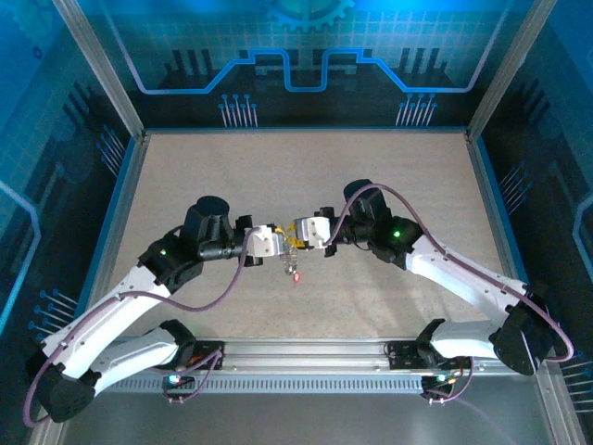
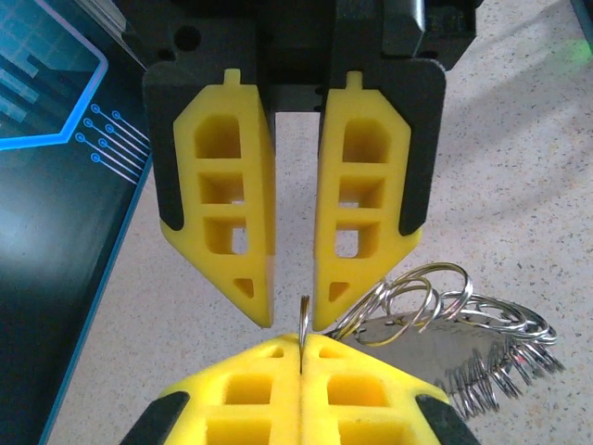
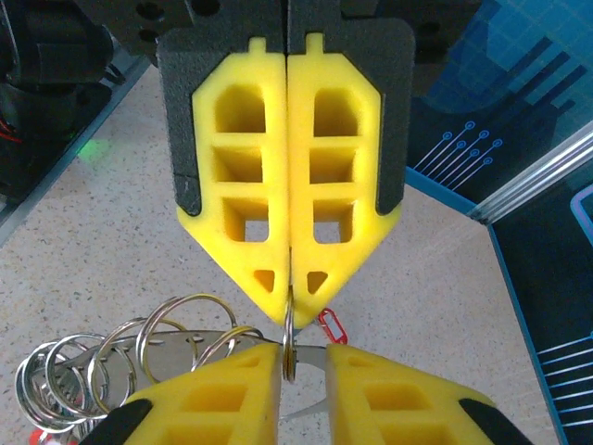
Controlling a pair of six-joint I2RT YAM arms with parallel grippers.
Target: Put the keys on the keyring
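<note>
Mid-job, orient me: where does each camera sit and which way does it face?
Top external: above and behind the bases, looking down at the table; left arm and right arm meet mid-table.
Left wrist: on the left arm, looking past its shut left gripper at the right gripper opposite.
Right wrist: the mirror, past its own parted fingers toward the left gripper.
Shared: both wrist views show the split ring pinched edge-on, ring bunch beside it.

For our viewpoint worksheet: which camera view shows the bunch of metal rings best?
Left wrist view: the bunch of metal rings is close, its loops distinct. In the right wrist view the rings are also near, but partly cut off at the bottom. In the top view the rings are just a tiny glint.
</note>
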